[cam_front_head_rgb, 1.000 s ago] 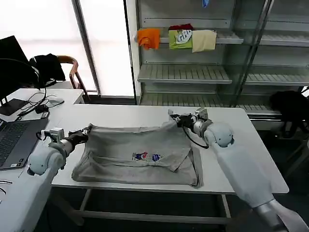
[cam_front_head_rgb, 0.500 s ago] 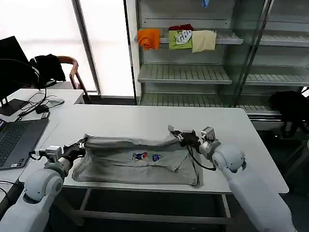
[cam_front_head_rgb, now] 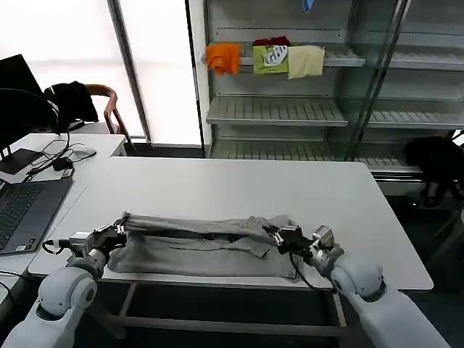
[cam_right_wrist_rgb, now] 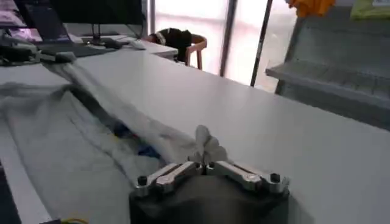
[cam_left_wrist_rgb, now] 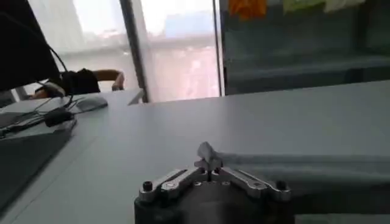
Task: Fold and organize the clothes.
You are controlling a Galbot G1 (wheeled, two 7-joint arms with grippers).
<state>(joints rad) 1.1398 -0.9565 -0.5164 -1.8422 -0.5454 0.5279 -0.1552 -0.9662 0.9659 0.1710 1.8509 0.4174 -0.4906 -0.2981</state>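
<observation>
Lying half folded near the white worktop's (cam_front_head_rgb: 217,181) front edge, the soft grey shirt (cam_front_head_rgb: 196,246) forms a long rumpled band, left gripper (cam_front_head_rgb: 116,232) and right gripper (cam_front_head_rgb: 279,233) jaws each clenched on an upper corner.

Bare table (cam_front_head_rgb: 217,185) beyond the shirt (cam_front_head_rgb: 203,243); laptop (cam_front_head_rgb: 25,210) crowds the left side
</observation>
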